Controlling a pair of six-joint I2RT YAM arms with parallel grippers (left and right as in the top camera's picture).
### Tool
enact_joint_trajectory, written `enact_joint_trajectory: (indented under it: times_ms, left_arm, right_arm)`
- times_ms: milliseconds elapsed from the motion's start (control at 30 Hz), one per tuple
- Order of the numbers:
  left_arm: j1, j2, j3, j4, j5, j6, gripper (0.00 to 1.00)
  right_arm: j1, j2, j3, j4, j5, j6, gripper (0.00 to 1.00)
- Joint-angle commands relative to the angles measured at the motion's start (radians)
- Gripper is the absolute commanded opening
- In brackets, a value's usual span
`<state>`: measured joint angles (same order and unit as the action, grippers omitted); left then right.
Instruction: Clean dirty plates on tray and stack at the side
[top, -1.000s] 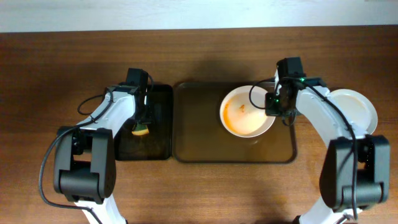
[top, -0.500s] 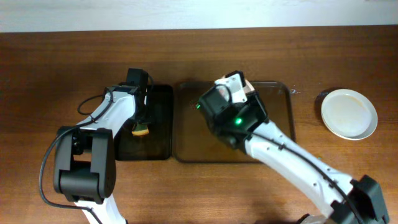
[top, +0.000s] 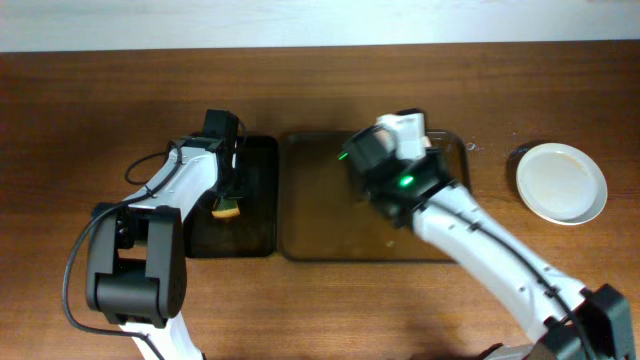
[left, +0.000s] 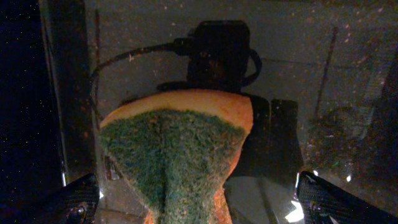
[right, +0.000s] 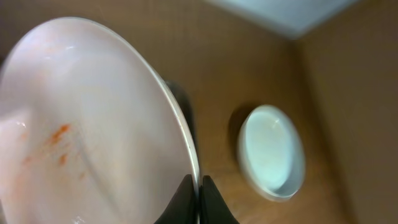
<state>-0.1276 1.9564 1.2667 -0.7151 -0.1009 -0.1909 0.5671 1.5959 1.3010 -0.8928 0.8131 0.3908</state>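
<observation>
Right gripper (right: 199, 193) clamped on smeared plate (right: 93, 124) rim, tilted over brown tray (top: 310, 215). Left gripper (left: 199, 208) jaws apart above sponge (left: 168, 143) in black tray (top: 255, 225), left. Scrub step: next, grab sponge. Clean plate (top: 562, 182) sits right.

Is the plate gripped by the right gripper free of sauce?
No: in the right wrist view, the plate pinched at its rim by the right gripper shows orange-red smears on its inner face.
</observation>
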Motion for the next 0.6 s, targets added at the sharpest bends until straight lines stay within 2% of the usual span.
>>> enact_joint_trajectory:
  times_ms: [0, 67, 167, 233, 300, 333, 433, 500, 567]
  left_arm:
    - [0.005, 0.011, -0.008, -0.001, 0.011, -0.002, 1.00]
    - [0.003, 0.011, -0.008, -0.004, 0.025, -0.002, 0.95]
    - [0.003, 0.011, -0.008, -0.003, 0.098, -0.002, 0.94]
    - [0.003, 0.011, -0.008, -0.004, 0.102, -0.002, 0.77]
    - [0.003, 0.011, -0.008, -0.003, 0.106, -0.002, 0.72]
    - [0.003, 0.011, -0.008, -0.002, 0.106, -0.002, 0.65]
    - [0.003, 0.011, -0.008, -0.002, 0.105, -0.002, 0.65]
    - [0.003, 0.011, -0.011, -0.005, 0.084, -0.002, 0.74]
    - [0.003, 0.011, -0.024, 0.003, 0.068, -0.002, 0.74]
  right_arm:
    - [-0.180, -0.019, 0.015, -0.004, -0.583, -0.042, 0.04]
    - [-0.275, -0.017, -0.005, -0.002, -0.804, -0.126, 0.04]
    - [-0.320, -0.013, -0.113, 0.083, -0.855, -0.151, 0.04]
    - [-0.319, 0.008, -0.200, 0.196, -0.859, -0.151, 0.04]
    - [-0.319, 0.030, -0.275, 0.306, -0.871, -0.151, 0.04]
    - [-0.319, 0.036, -0.302, 0.340, -0.870, -0.151, 0.04]
    - [-0.319, 0.040, -0.322, 0.376, -0.874, -0.151, 0.04]
    - [-0.319, 0.049, -0.322, 0.390, -0.917, -0.151, 0.04]
    - [-0.319, 0.063, -0.322, 0.401, -0.930, -0.151, 0.04]
